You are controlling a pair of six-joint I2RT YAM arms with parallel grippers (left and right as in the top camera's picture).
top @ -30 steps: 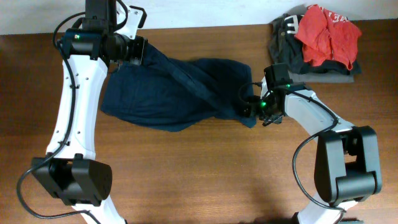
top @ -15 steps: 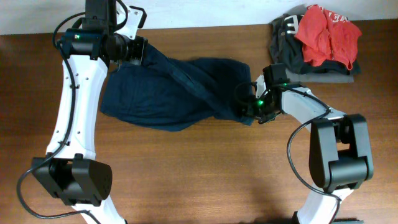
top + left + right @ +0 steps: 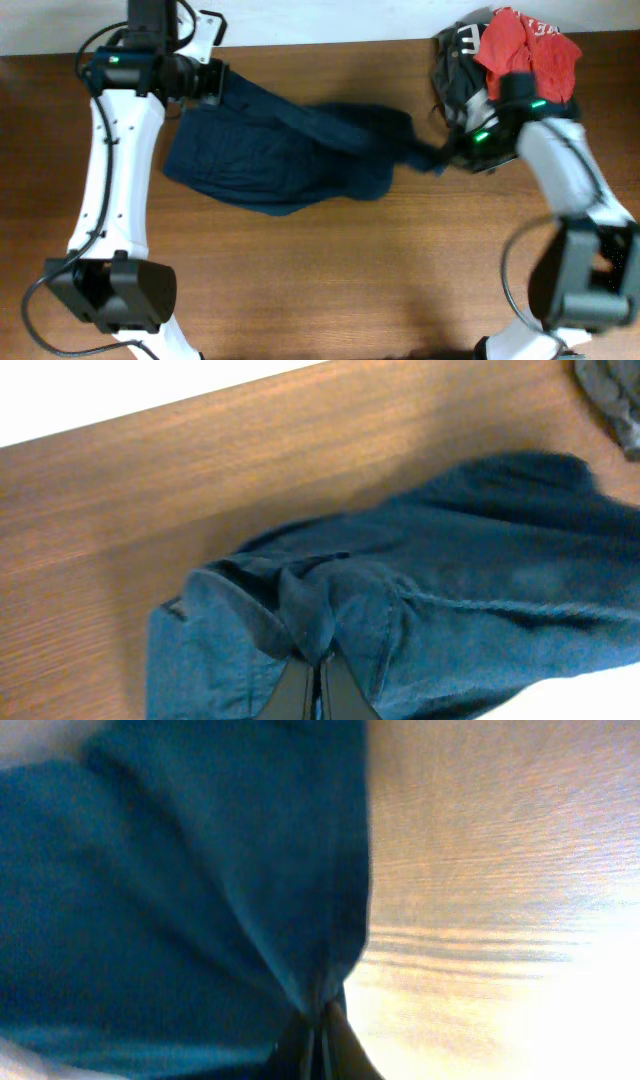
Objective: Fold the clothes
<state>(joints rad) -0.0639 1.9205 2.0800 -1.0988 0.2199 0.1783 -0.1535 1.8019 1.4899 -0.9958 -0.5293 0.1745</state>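
While pinned at the far-left corner by the left gripper (image 3: 213, 84), jaws shut on a bunched fold of the clothes (image 3: 260, 160), sprawls wrinkled across mid-tabletop (image 3: 300, 280). Drawn rightward into a taut tail by the right gripper (image 3: 453, 155), jaws shut on the tip, probably to pull flat for folding.

Overhead: even, diffuse light, with soft faint shadows under the arms on the table (image 3: 330, 280). The right arm (image 3: 560, 170) is motion-blurred. Left wrist: fairly sharp, but the white area beyond the table edge is blown out. Right wrist: heavy blur throughout. The clothes (image 3: 150, 870) show as a flat blue smear, and strong glare washes out the wood at lower right.
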